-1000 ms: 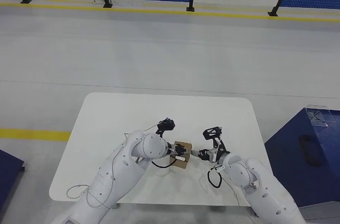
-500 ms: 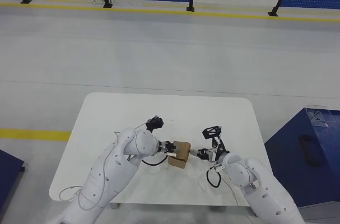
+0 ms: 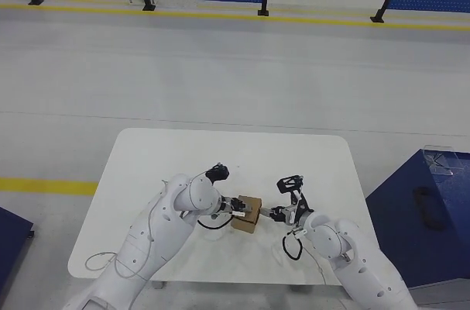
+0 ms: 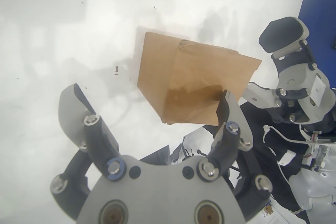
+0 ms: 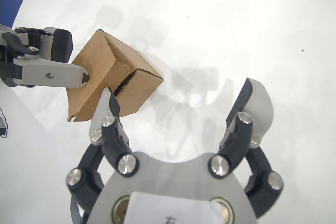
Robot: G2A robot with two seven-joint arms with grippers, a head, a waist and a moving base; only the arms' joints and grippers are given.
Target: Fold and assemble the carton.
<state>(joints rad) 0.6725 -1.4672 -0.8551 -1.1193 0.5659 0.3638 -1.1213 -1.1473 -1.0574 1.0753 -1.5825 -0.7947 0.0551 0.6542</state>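
Your left gripper (image 4: 148, 94) and right gripper (image 5: 179, 88) are both spread wide, one finger of each close together at the small brown cardboard carton (image 3: 249, 211) on the white table (image 3: 180, 155).

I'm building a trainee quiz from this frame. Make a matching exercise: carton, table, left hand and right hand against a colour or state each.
1 carton
2 table
3 left hand
4 right hand

A white
B open, one fingertip at the gap between the end flaps
C brown
D open, one fingertip against a plain side panel

Pairs: 1-C, 2-A, 3-D, 4-B
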